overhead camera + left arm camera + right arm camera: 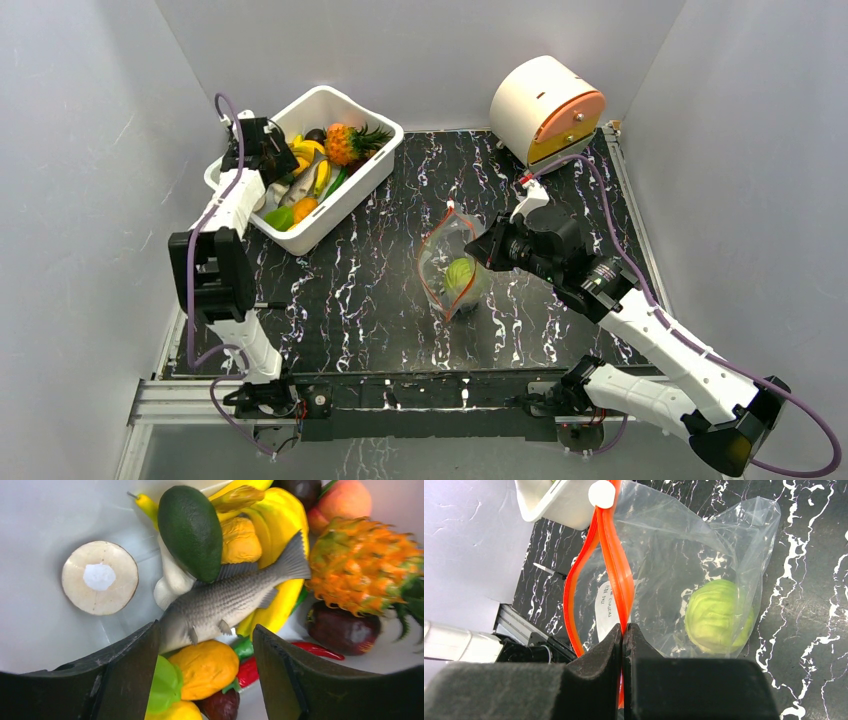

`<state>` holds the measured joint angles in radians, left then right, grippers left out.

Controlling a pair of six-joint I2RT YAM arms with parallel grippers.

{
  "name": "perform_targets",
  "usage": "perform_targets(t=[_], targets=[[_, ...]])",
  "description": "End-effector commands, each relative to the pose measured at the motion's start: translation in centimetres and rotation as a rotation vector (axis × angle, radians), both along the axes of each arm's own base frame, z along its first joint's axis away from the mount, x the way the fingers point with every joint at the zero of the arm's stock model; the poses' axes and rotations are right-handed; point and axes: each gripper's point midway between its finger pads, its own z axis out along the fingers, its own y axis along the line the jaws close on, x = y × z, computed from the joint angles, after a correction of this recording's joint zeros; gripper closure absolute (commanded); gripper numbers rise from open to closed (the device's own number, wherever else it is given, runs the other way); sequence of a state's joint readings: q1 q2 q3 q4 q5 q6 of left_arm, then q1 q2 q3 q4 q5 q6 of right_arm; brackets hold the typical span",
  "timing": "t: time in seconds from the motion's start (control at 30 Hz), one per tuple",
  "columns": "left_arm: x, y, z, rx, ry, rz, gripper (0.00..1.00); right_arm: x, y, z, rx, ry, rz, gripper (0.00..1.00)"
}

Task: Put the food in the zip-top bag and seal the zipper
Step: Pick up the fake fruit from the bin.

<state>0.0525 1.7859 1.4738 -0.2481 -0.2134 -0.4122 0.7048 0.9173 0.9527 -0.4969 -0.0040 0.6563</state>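
Right tool (624, 630) clamped on zipper (616, 570), holding zip-top bag (684, 545) on table (380, 280) | left tool (204, 636) part open, empty, over food (230, 600) in tub (372, 160) | advice: centre on one piece, close gently, keep bag mouth spread

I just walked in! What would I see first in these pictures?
The white tub, back left, holds a grey toy fish and an orange pineapple, under the open left gripper. Mid-table, the right gripper pinches the red zipper of a clear bag holding a light-green fruit.
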Motion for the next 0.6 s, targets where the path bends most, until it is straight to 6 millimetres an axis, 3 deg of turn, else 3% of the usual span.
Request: perform_targets(t=[0.0, 0.33, 0.57], targets=[[2.2, 1.3, 0.2, -0.014, -0.067, 0.021, 0.33, 0.3, 0.3, 2.2, 0.054, -0.051, 0.004, 1.00], [5.5, 2.8, -2.9, -0.008, -0.045, 0.045, 0.28, 0.0, 0.6, 2.1, 0.074, -0.029, 0.009, 1.00], [7.4, 2.6, -4.9, -0.022, -0.048, 0.016, 0.21, 0.0, 0.6, 2.6, 0.082, -0.029, 0.010, 1.00]])
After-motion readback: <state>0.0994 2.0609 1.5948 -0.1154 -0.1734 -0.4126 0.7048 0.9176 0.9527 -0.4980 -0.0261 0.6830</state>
